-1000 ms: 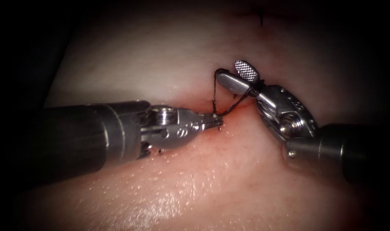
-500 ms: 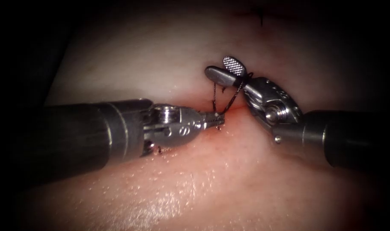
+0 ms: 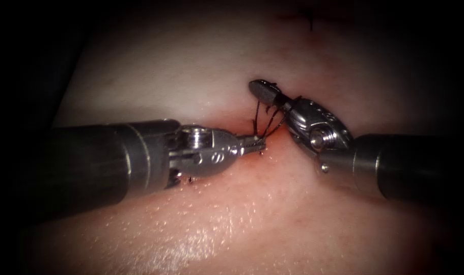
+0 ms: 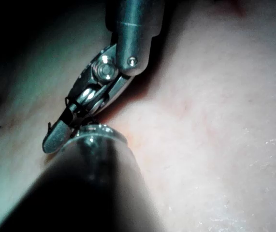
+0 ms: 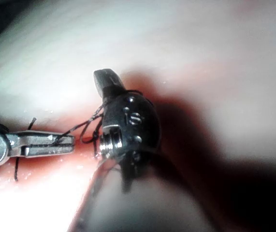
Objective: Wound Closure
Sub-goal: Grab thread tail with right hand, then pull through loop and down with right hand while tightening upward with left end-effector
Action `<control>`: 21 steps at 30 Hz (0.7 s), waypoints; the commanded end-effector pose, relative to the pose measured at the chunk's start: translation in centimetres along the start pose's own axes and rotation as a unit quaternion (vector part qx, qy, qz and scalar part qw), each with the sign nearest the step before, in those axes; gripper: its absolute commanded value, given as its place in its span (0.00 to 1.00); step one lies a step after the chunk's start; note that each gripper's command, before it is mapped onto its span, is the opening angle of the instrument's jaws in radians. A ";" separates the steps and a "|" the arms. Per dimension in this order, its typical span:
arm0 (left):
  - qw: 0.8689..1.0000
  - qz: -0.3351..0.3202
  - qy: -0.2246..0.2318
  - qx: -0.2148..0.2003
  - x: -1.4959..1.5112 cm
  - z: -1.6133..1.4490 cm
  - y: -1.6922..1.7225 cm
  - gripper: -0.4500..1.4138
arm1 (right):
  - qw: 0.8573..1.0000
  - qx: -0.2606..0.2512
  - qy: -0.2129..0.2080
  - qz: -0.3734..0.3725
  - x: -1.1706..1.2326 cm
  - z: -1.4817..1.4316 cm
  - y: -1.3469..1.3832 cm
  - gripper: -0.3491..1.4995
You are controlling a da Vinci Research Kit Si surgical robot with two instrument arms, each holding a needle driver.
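Your left tool (image 3: 256, 145) enters from the left of the endoscope frame and lies low over the tissue (image 3: 232, 224), its jaws clenched on the thread (image 3: 266, 118) right at the cut (image 3: 242, 125) in the centre of the frame. Your right tool (image 3: 260, 89) comes in from the right, its tip above and slightly to the left of the left tool's tip. Its jaws are closed, and dark thread is wound around them behind the tip. From those turns, short strands run down to the left tool's jaws and to the tissue at the cut. Red fluid (image 3: 272, 153) stains the tissue around both tips. A short dark stitch end (image 3: 311, 21) sits at the top of the frame, well apart from both tools. The needle cannot be made out. In the right wrist view, the right tool (image 5: 105, 81) carries the thread (image 5: 87, 123) loops, and strands lead to the left tool (image 5: 63, 141).
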 end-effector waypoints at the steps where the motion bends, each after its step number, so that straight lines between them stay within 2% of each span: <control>1: 1.000 0.000 0.002 0.000 0.00 0.07 -0.04 0.00 | 1.000 0.010 0.005 0.004 -0.02 0.07 -0.04 0.00; 10: 1.000 -0.010 0.002 -0.004 -0.12 0.00 -0.15 0.00 | 0.998 0.040 0.013 -0.041 -0.04 -0.06 -0.10 0.00; 16: 0.999 -0.031 -0.012 -0.011 -0.26 -0.09 -0.57 0.00 | 0.995 0.064 0.021 -0.069 -0.11 -0.16 -0.16 0.00; 21: 0.998 -0.051 -0.026 -0.013 -0.50 -0.02 -1.04 0.00 | 0.992 0.084 0.037 -0.082 -0.19 -0.20 -0.17 0.00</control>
